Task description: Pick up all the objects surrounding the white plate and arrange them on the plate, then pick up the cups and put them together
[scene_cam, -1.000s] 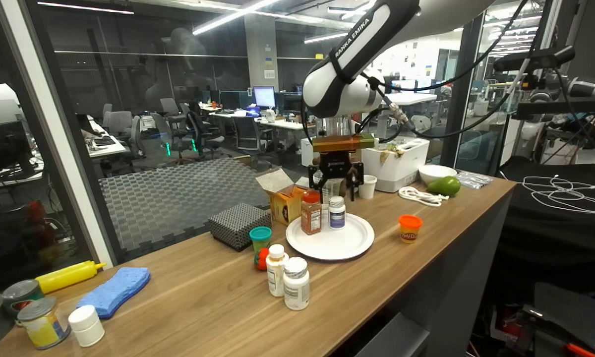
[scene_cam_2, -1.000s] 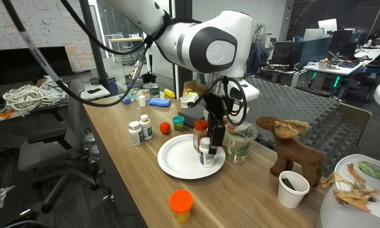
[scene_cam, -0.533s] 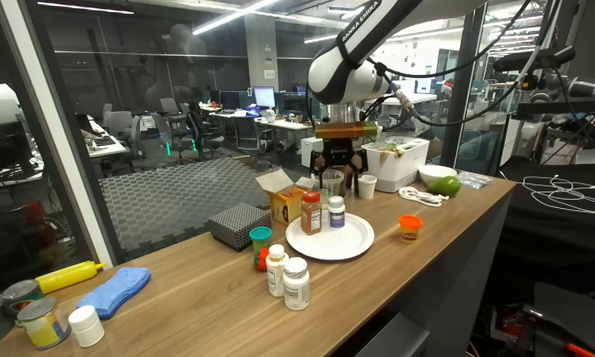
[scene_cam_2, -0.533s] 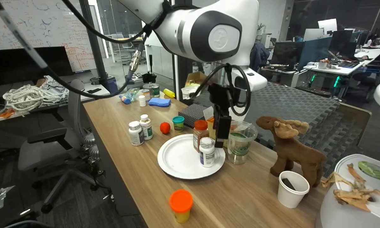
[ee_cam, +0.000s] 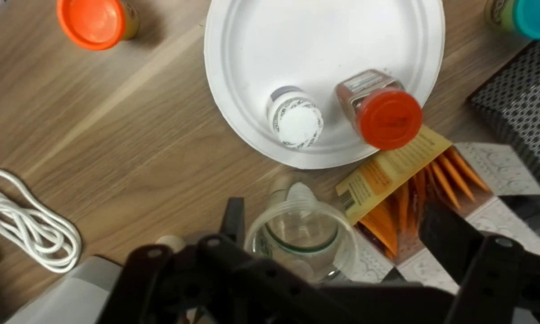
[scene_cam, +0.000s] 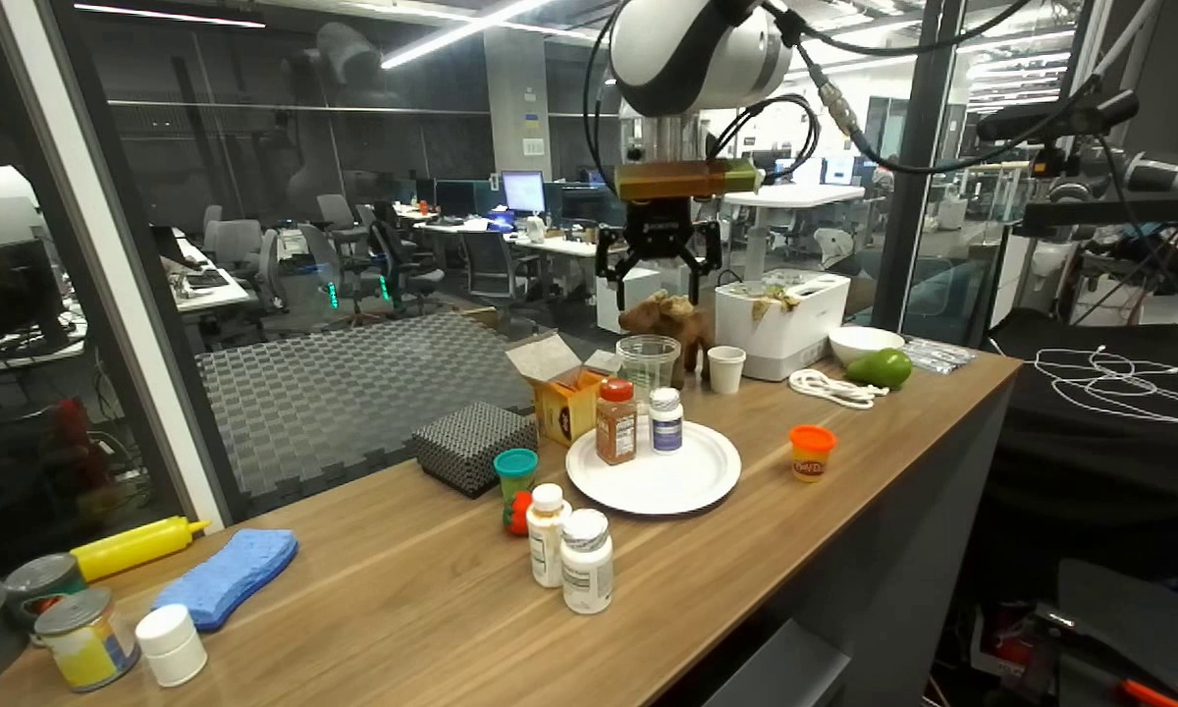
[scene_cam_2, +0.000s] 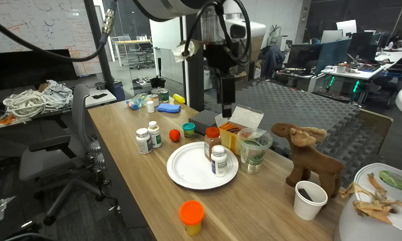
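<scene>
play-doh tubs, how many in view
2. The orange-lidded tub stands apart from the white plate; the teal-lidded tub stands beside the red round object, near the patterned box. Others could be hidden behind things.

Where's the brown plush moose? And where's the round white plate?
Brown plush moose (scene_cam_2: 314, 158): in an exterior view, on its body.
Round white plate (ee_cam: 319, 45): in the wrist view, on its bare surface.

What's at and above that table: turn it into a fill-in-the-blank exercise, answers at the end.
1. On the white plate, a white bottle stands beside a clear jar whose cap is coloured ____.
2. The open gripper holds ____.
3. The sponge is coloured ____.
Missing words: red; nothing; blue.
</scene>
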Robot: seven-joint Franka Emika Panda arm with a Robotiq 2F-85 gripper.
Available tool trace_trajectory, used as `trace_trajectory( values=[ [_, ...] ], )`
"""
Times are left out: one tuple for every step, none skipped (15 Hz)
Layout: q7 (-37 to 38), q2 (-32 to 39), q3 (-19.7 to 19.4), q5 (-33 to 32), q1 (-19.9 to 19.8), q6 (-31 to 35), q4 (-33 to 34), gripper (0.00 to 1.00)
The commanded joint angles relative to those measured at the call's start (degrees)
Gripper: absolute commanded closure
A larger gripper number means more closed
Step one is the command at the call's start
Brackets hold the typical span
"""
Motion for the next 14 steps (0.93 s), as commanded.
trace_trajectory(
  values=[
    [-2.4, -4.4, 2.8, -3.8, 2.4, -1.0, -3.7, 0.0],
    [-2.7, -4.2, 3.7, -4.2, 3.0, -1.4, -4.0, 0.0],
    [-3.1, -4.0, 4.5, -4.3, 3.5, -1.9, -4.3, 0.0],
    [-2.6, -3.8, 5.0, -5.1, 4.1, -1.9, -4.7, 0.0],
    [-2.4, -3.8, 5.3, -5.6, 4.4, -2.1, -5.3, 0.0],
    [-1.4, -4.0, 5.2, -6.9, 4.7, -1.7, -6.3, 0.0],
    [-0.5, -4.7, 4.8, -8.0, 4.9, -1.4, -7.9, 0.0],
    [0.2, -5.7, 4.5, -9.0, 4.8, -1.0, -9.7, 0.0],
    [0.8, -6.9, 4.1, -10.0, 4.5, -0.5, -11.8, 0.0],
    [1.1, -7.9, 3.8, -10.7, 4.2, -0.1, -13.7, 0.0],
    [1.9, -9.0, 3.3, -11.4, 3.6, 0.8, -15.8, 0.0],
    [2.3, -9.9, 2.9, -11.5, 2.9, 1.2, -17.6, 0.0],
    [2.8, -10.8, 2.5, -11.6, 2.2, 1.7, -19.3, 0.0],
    [3.2, -12.1, 2.0, -11.1, 1.2, 2.6, -21.5, 0.0]
  ],
)
